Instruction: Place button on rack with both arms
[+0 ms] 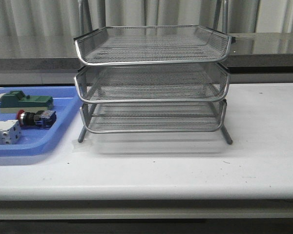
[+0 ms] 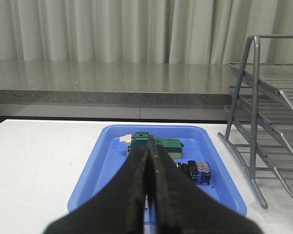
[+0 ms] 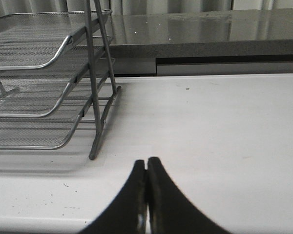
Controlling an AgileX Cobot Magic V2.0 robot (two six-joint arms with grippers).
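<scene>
text: none legible | button [image 2: 198, 171]: label on blue block, possibly print, too blurred to read

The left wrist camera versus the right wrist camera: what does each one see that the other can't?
Of the two, only the left wrist view shows the blue tray holding the green block and the button, seen past the closed left hand. Only the right wrist view shows the closed right hand over bare white table. Both show the rack from opposite sides, and the grey counter behind.
</scene>
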